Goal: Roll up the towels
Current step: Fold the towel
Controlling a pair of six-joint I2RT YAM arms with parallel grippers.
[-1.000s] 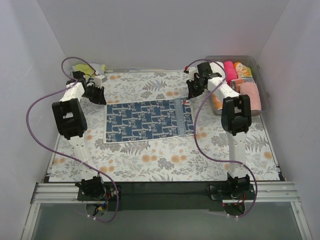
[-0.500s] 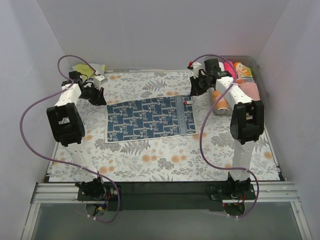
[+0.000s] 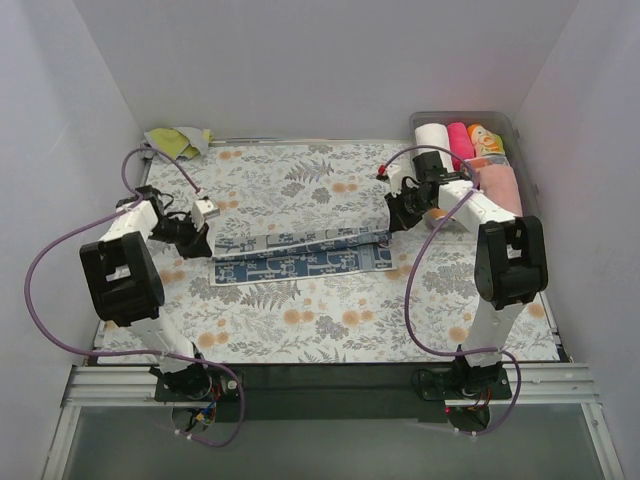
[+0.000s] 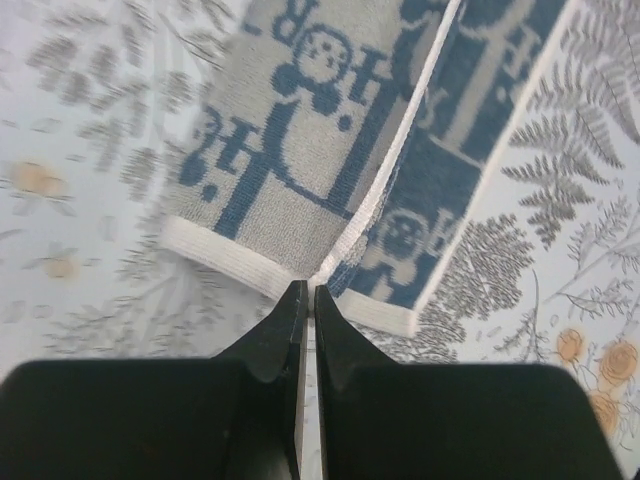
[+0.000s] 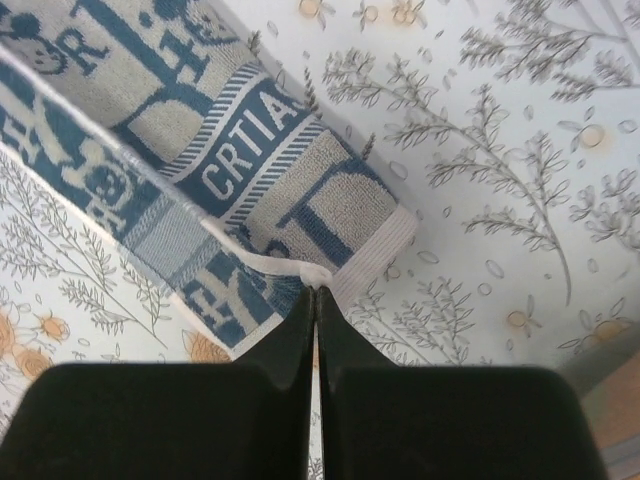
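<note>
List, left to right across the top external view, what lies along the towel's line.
left gripper → blue-and-grey patterned cloth towel, partly folded → right gripper → clear plastic bin holding rolled towels

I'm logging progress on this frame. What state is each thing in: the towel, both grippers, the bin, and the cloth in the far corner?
blue towel: unrolled, far edge folded over toward the near edge, pale underside showing.
left gripper: jaws shut on a corner of the blue towel.
right gripper: jaws shut on the opposite corner.
bin: open, holding rolled towels.
yellow-green cloth: crumpled, unrolled.
</note>
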